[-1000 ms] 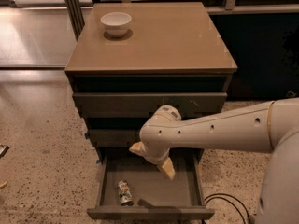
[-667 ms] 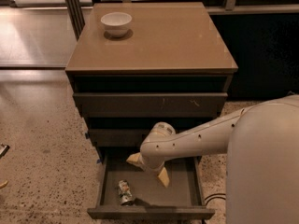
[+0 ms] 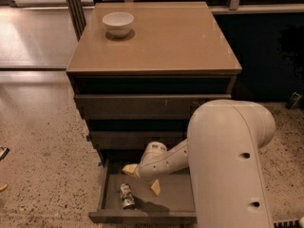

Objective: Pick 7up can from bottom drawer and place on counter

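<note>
The robot's white arm (image 3: 228, 165) fills the right foreground and reaches down to the left into the cabinet. The bench (image 3: 166, 42), the cabinet's glossy tan top, carries only a white bowl (image 3: 118, 23) near its rear left corner. The bottom drawer (image 3: 142, 217) stands pulled out beneath two shut drawers. The gripper (image 3: 142, 178) hangs inside this drawer, just behind and to the right of the 7up can (image 3: 126, 196). Its yellowish fingers (image 3: 129, 169) are spread wide and hold nothing.

The can appears to lie on its side on the drawer floor, left of centre and near the front panel. Its long axis runs roughly front to back, one shiny end towards the panel and the other towards the drawer's rear.

Likely hazards:
- A descending finger may strike the curved side and roll the can towards the left wall.
- A closure along the axis rather than across it may squeeze the can out.
- On lifting, the wrist may catch the drawer above.
- A release near the bowl could knock it.
</note>
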Tool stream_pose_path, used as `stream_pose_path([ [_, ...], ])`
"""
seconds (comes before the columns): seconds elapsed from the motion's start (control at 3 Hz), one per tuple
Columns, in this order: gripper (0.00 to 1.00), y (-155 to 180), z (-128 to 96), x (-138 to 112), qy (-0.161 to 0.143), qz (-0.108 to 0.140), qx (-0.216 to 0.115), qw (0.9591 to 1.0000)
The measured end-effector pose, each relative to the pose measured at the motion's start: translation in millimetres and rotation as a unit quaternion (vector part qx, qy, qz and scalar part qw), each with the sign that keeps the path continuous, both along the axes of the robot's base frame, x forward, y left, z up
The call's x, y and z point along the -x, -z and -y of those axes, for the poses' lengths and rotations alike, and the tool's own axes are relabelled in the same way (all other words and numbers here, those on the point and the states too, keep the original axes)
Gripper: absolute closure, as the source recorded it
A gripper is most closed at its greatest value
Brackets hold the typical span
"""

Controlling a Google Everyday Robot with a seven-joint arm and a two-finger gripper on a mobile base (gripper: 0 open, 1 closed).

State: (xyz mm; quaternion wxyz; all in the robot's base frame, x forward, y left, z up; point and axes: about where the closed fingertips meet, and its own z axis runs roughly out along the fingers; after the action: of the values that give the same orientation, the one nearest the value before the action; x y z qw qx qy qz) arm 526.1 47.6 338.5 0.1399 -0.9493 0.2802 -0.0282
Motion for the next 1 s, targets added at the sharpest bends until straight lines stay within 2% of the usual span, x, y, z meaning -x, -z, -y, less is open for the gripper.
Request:
stream_pose_path([
  [0.33, 0.0, 63.2, -33.5, -16.7, -0.015, -0.001, -0.001, 0.9999],
  [1.0, 0.0, 67.3, -32.4, -18.1, -0.024, -0.003, 0.007, 0.9997],
])
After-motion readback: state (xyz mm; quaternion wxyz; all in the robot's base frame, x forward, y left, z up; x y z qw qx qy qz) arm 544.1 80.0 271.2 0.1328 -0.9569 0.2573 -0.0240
